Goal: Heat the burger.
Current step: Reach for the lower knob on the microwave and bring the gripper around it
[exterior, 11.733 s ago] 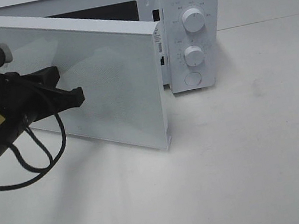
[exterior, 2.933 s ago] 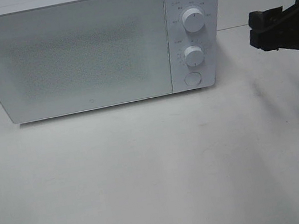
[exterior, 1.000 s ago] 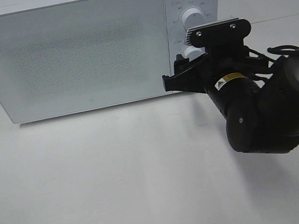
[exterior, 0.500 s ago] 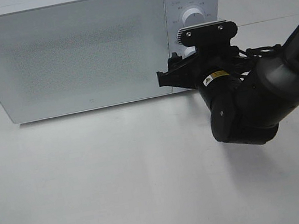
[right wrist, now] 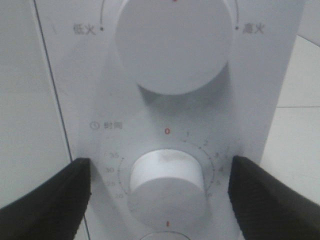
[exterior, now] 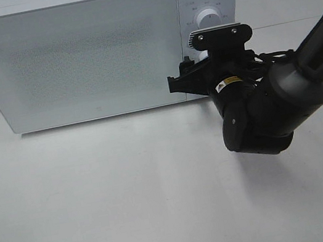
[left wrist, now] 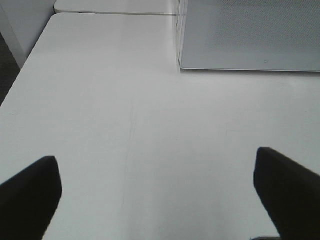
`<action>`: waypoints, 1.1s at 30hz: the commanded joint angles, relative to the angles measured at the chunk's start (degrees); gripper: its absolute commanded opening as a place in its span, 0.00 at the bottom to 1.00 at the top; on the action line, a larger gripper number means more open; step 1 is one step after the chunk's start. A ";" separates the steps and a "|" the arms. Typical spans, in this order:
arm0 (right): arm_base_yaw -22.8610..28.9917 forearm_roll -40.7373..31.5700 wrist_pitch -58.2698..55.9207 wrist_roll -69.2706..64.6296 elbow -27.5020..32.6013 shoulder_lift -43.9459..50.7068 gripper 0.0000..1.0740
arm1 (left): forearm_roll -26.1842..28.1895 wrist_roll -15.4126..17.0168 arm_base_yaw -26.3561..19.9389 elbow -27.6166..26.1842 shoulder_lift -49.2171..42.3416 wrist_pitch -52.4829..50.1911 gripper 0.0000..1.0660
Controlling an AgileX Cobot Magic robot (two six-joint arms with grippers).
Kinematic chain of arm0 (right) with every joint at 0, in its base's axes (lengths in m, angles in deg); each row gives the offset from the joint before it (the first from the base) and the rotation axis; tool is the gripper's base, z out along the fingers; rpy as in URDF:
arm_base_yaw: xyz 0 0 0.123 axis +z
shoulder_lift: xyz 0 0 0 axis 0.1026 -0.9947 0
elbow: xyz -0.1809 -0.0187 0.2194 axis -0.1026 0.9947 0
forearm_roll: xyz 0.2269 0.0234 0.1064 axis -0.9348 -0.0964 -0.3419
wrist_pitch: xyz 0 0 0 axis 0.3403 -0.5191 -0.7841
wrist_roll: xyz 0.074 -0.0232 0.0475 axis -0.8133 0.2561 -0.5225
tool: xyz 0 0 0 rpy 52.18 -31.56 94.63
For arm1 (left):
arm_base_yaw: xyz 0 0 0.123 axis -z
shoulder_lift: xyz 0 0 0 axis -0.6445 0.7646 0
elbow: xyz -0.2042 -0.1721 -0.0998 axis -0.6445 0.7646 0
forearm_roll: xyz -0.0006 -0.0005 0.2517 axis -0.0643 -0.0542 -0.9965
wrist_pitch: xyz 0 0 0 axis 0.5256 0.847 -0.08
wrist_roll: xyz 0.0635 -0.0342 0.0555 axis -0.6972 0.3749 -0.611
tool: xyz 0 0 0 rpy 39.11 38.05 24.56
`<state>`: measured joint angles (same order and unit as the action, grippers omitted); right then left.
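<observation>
Status: I am holding my right end effector [right wrist: 159, 172] up against the control panel [right wrist: 260, 90] of the microwave [exterior: 87, 52]. Its jaws are standing apart, one on each side of the timer knob [right wrist: 166, 182], with a gap showing on both sides. Nothing is clamped yet.

Location of the burger: it is not showing in any view. The door [exterior: 76, 61] is lying flush and shut, and its frosted front is hiding the inside. I am judging that the burger is sitting behind that door, but I cannot confirm it.

Key relation: the timer knob is lying straight ahead of my right end effector, centred between the jaws, below the upper knob [right wrist: 175, 40]. Its axis is pointing out of the panel toward me, so the coming move is calling for a short push forward, a close, then a twist about that axis. From the high view, the shut door is lying to the left of this end effector.

Other arm: my left end effector [left wrist: 157, 185] is hanging wide open over the bare counter [exterior: 131, 195], near the microwave's far corner and well apart from the knobs. The right arm is clearly the nearer one.

Risk noted: I am judging that an off-centre close could slip on the smooth knob.
</observation>
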<state>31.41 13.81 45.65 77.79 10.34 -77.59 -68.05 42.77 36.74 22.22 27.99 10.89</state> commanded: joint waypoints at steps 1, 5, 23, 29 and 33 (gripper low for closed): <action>-0.34 0.63 9.00 0.52 -0.52 0.11 0.68 | -0.17 0.06 0.00 0.06 -0.34 -0.23 0.94; -0.34 0.63 8.94 0.52 -0.52 0.11 0.57 | -0.17 0.06 0.00 0.06 -0.40 -0.23 0.94; -0.34 0.63 8.54 0.52 -0.52 0.11 0.00 | -0.17 0.06 0.00 0.06 -0.40 -0.23 0.94; -0.34 0.63 8.54 0.46 -0.52 0.11 0.00 | -0.17 0.06 0.00 0.06 -0.40 -0.23 0.94; -0.34 0.69 8.54 -0.86 -0.52 0.11 0.00 | -0.17 0.06 0.00 0.06 -0.40 -0.23 0.94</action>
<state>31.35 13.29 45.70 77.27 10.34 -77.65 -68.05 42.77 36.74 22.22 27.99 10.89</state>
